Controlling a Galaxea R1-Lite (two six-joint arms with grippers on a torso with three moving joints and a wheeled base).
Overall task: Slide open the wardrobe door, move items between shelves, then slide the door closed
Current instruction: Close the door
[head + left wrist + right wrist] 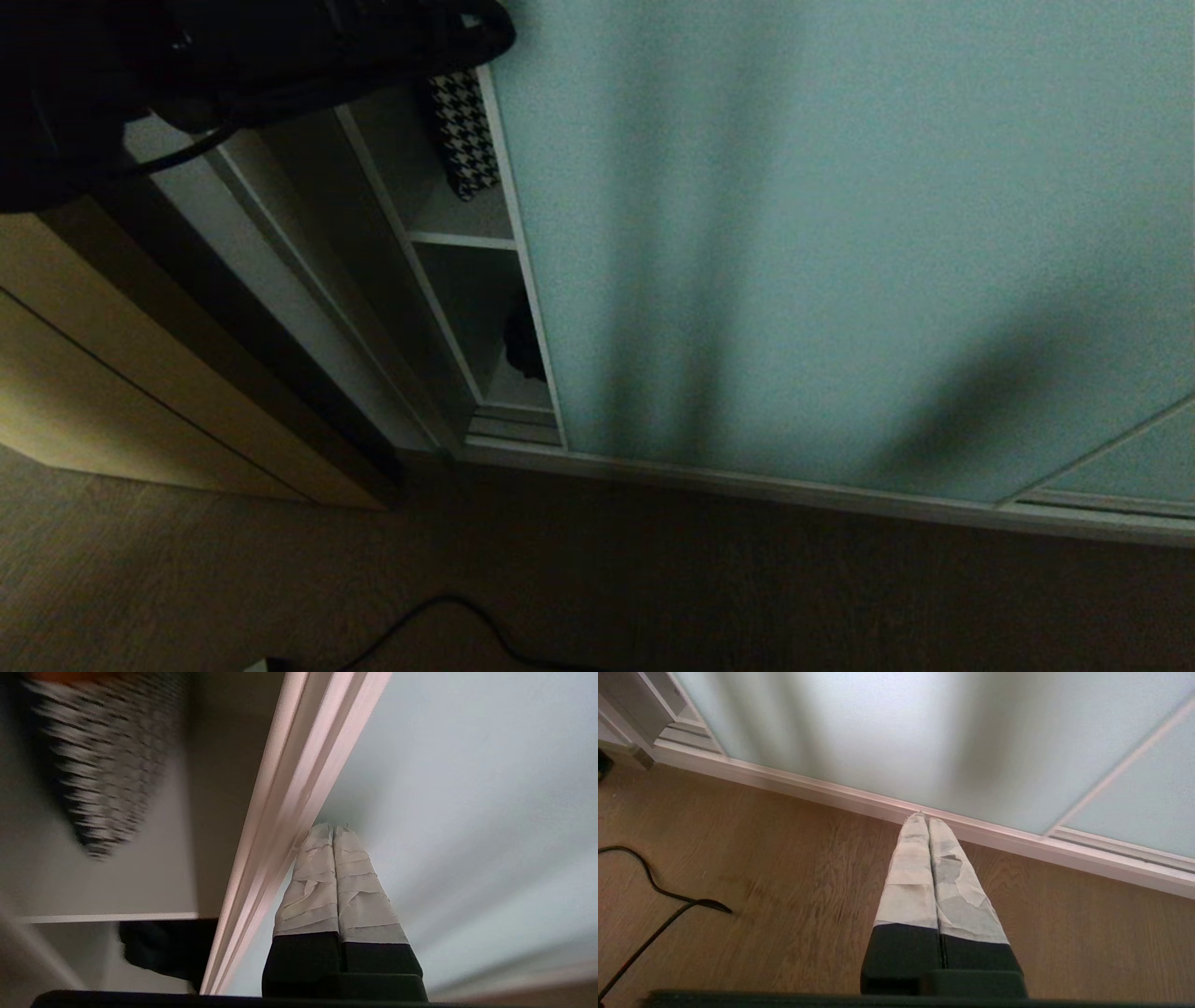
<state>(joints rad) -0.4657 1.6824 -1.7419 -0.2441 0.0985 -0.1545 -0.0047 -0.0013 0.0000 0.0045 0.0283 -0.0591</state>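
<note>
Sliding wardrobe door [840, 233] is serving as the landmark throughout. Left gripper [332, 828] is showing its two tape-wrapped fingers [313, 882] pressed flat together, gripping nothing; the tips are sitting at the door's frosted teal face, just beside its pale metal edge frame [289, 802] (actual contact cannot be judged). The left arm [233, 56] is appearing in the head view as a dark mass at the door's upper left corner.

Beyond the door's edge frame the wardrobe is standing partly open, leaving a narrow gap. Inside that gap, a houndstooth black-and-white item [462, 131] is resting on the upper shelf [464, 238], close against the door's edge. Below that shelf, a dark soft item [525, 345] is lying on the lower shelf [518, 387], also tucked just behind the door's edge; its details are too dim to make out.

Right gripper [928, 820] is likewise holding its taped fingers [910, 877] closed on nothing, hanging over the wooden floor [784, 882] in front of the door's bottom track [878, 802], not touching it.

Further out from the door, a beige wooden cabinet [140, 373] is standing on the far side of the gap, and a black cable [649, 891] is trailing across the floor well away from the track.
</note>
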